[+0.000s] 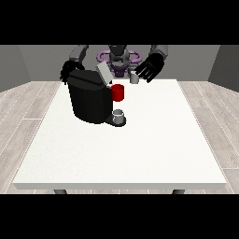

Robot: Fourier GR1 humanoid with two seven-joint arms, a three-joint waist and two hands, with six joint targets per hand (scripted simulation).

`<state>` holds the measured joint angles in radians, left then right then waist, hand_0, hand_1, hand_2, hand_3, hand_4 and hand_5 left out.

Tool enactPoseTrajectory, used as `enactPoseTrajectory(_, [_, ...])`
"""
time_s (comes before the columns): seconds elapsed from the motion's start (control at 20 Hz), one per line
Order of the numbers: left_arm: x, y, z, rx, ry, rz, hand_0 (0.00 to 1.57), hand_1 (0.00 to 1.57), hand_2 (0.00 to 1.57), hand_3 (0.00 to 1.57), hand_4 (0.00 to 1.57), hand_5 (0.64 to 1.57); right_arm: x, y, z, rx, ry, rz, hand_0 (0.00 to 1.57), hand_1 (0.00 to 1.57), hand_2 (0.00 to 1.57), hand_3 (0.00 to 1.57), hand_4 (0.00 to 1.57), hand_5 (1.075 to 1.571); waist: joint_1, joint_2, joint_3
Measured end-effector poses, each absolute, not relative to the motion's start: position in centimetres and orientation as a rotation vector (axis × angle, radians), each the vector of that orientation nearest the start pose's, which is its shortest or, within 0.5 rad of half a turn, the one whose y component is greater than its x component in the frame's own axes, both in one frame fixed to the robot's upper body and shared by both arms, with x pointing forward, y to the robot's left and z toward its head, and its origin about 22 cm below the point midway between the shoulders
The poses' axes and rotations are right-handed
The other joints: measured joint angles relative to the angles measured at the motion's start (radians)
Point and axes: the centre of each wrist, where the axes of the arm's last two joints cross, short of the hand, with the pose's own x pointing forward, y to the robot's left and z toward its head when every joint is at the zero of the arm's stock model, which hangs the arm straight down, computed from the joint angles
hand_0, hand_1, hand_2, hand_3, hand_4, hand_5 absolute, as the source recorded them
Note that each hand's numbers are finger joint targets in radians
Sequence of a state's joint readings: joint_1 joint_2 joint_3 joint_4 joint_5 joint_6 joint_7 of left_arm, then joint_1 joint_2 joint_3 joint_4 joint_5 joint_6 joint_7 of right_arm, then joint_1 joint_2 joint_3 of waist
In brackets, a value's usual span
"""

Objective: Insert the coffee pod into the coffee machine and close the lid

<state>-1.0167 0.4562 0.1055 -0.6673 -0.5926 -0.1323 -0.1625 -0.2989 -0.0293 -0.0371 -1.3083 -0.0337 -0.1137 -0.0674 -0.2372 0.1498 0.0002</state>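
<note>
- Currently the coffee machine (88,100) stands on the white table (140,149) toward its far left corner, with its lid (103,73) tilted up and open.
- The coffee pod (135,78), small and grey, is held up off the table near its far edge, just right of the machine.
- The hand at the view's right (150,69) holds the pod in its fingers. A risk: if the fingers come in too low or sideways, they may knock the pod against the machine.
- The hand at the view's left (66,73) is partly hidden behind the machine's far left side; whether its fingers are open or curled I cannot tell. It could nudge the machine and shift the opening away from where the pod is brought.
- A red part (118,92) juts from the machine's front above a small grey cup (118,114) on the drip base. A pod carried low might strike the raised lid and swing it shut too soon.
- A pod set in tilted would probably keep the lid from closing fully.
</note>
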Motion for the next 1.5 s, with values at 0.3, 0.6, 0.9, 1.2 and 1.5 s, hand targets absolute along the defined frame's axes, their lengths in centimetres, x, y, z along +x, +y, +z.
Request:
enactPoseTrajectory(0.3, [45.4,28.7,21.6,0.696,-1.669,-0.825,1.28,1.28,1.33,1.27,0.52,1.571,31.2,-19.6,2.3,-0.021,-1.678,0.006,0.0,0.0,0.0,0.0,0.51,1.571,-0.045,0.034,-0.0002])
enactPoseTrajectory(0.6, [45.8,27.7,23.3,0.733,-1.688,-0.824,1.28,1.28,1.3,1.24,0.49,1.571,31.9,-19.9,3.7,-0.033,-1.716,0.009,0.0,0.0,0.0,0.0,0.48,1.571,-0.066,0.07,-0.0001])
enactPoseTrajectory(0.9, [45.9,27.2,23.3,0.722,-1.683,-0.831,1.3,1.3,1.33,1.23,0.5,1.571,31.7,-20.3,3.7,-0.054,-1.731,-0.015,0.0,0.0,0.0,0.0,0.48,1.571,-0.064,0.083,0.0001])
enactPoseTrajectory(1.2, [46.1,26.6,23.6,0.72,-1.686,-0.846,1.25,1.25,1.29,1.21,0.51,1.571,31.8,-20.7,4.1,-0.06,-1.725,-0.027,0.0,0.0,0.0,0.0,0.52,1.571,-0.066,0.092,0.0001])
enactPoseTrajectory(1.5, [46.2,26.0,23.0,0.713,-1.698,-0.865,1.2,1.2,1.27,1.2,0.5,1.571,31.8,-20.9,4.0,-0.056,-1.727,-0.053,0.0,0.0,0.0,0.0,0.51,1.571,-0.06,0.103,0.0001])
